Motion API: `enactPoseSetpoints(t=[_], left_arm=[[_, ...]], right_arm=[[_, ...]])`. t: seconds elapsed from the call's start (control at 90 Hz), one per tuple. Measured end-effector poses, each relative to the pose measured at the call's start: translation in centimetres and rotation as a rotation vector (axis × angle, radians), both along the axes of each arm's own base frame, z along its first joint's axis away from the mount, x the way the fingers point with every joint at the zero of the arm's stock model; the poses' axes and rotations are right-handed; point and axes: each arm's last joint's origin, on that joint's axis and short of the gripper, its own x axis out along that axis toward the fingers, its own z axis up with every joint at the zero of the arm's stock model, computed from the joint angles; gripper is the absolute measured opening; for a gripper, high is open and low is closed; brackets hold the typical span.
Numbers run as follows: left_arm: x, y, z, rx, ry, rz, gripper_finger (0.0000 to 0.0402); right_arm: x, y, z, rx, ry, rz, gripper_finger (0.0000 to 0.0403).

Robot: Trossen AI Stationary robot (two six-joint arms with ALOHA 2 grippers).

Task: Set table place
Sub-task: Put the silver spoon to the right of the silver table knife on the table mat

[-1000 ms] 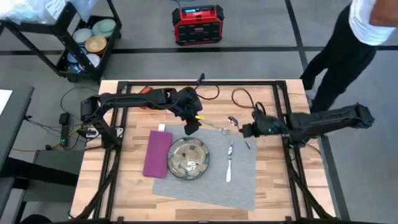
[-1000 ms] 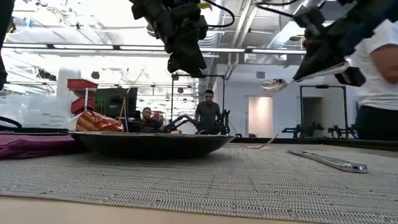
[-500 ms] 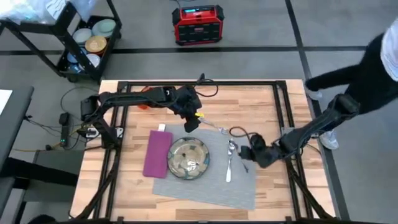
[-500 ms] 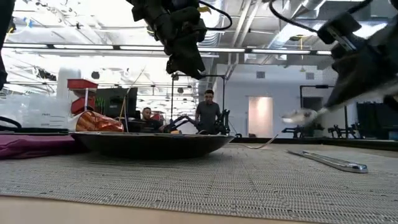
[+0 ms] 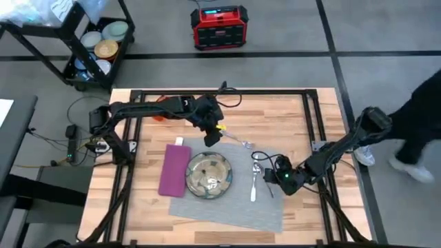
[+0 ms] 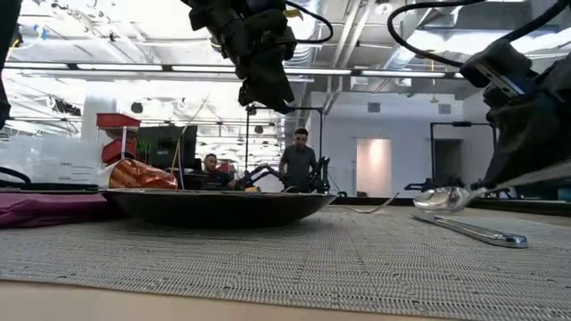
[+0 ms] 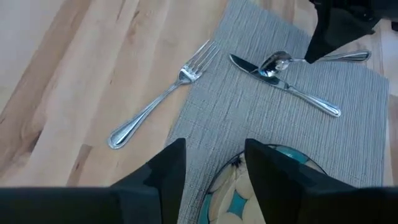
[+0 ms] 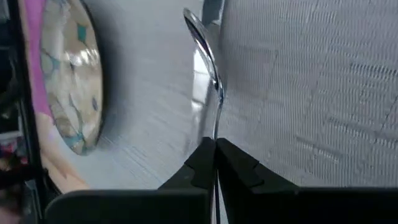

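Right claw [image 5: 275,175] low over the mat [image 5: 234,200] near its right edge, fingers pinched tight on the handle of the spoon [image 7: 277,61]; the bowl points toward the far edge of the surface [image 5: 289,114] and, in the left wrist view, sits right at the knife [image 5: 253,182], seemingly over its blade tip. Low view: spoon bowl [image 6: 443,198] just above the weave, not yet clearly resting. Step in hand, as I read it: lay the spoon down on the right of the knife. To do it well, shift the spoon toward the mat's right edge until it clears the blade, turn it parallel to the knife, and lower until bowl and handle both touch before letting go; releasing while it is tilted or overlapping risks it rolling or knocking the knife askew. Plate [image 5: 209,174] sits mid-mat, napkin [image 5: 174,169] at the mat's left edge, partly on bare wood. Fork [image 7: 163,96] lies off the mat on the wood beyond its far edge, still to be placed. Left claw [image 5: 212,140] hangs above the plate's far rim, fingers apart, holding nothing, waiting. Cup not made out with any certainty.
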Motion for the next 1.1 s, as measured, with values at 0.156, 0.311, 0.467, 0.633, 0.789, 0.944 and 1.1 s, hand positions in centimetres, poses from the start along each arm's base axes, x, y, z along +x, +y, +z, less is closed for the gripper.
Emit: enactPoseSetpoints(t=[0.156,0.311,0.467,0.633,0.789,0.944,1.1], left_arm=[[-0.2,0.0,-0.1,-0.004,0.02,-0.002,0.0149],[-0.2,0.0,-0.1,-0.002,0.022,-0.005,0.0149],[-0.2,0.0,-0.1,-0.002,0.022,-0.005,0.0149],[-0.2,0.0,-0.1,-0.005,0.022,-0.001,0.0149],[-0.2,0.0,-0.1,-0.005,0.021,0.001,0.0149],[-0.1,0.0,-0.1,-0.006,0.019,0.002,0.0149],[-0.1,0.0,-0.1,-0.005,0.017,0.002,0.0149]], right_arm=[[-0.3,0.5,-0.2,0.025,0.008,0.004,0.0059],[-0.4,0.8,0.4,-0.002,-0.036,0.037,0.0126],[-0.8,1.0,0.3,0.024,0.007,0.073,0.014],[-0.9,1.1,0.2,0.006,0.025,0.128,0.0017],[-0.8,0.9,0.2,0.011,0.038,0.131,0.0002],[-1.1,0.9,-0.1,0.019,0.09,0.154,0.0],[-1.2,0.7,-0.2,0.028,0.122,0.174,0.0]])
